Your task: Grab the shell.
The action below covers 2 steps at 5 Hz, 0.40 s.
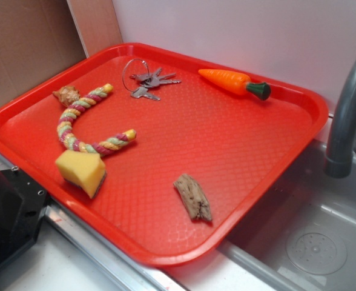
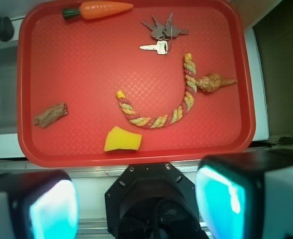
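1. Exterior view: a red tray fills most of the frame, sitting beside a grey sink with a dark faucet at the right edge.
2. The shell lies at the upper left of the tray, touching the outer side of the curved rope toy.
3. A yellow sponge sits at the lower left, just beside the rope's lower end.
4. A bunch of keys rests top centre, a toy carrot at the upper right, a driftwood piece low and centre-right.
5. A black part of the robot shows at the lower left edge; the tool itself is not clear here.
6. Wrist view: the gripper hangs at the bottom of the frame, its two fingers spread wide apart, nothing between them, off the tray's near rim.
7. The shell lies right of centre, its point aimed at the right edge, touching the rope toy.
8. Sponge lower centre, driftwood left, keys and carrot along the top.
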Each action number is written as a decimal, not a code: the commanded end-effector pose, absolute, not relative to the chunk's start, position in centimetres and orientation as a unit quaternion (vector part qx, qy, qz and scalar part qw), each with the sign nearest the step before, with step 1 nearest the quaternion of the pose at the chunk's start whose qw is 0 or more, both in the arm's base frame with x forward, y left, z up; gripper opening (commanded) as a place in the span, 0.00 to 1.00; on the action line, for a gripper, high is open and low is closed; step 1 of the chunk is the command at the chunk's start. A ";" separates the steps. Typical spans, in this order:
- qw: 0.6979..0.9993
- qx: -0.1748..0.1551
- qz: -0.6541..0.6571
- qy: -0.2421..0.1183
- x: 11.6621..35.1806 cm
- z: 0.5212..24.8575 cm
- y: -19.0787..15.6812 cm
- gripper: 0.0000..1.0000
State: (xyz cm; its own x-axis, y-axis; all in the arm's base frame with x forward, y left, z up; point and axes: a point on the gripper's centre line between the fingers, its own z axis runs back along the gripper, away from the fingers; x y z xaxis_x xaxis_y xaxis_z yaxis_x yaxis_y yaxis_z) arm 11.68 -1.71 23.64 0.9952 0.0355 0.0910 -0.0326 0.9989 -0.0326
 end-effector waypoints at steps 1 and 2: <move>0.999 -0.016 0.017 -0.046 11.7 23.6 -1.7 1.00; 0.990 0.034 0.137 -0.023 15.9 18.6 2.8 1.00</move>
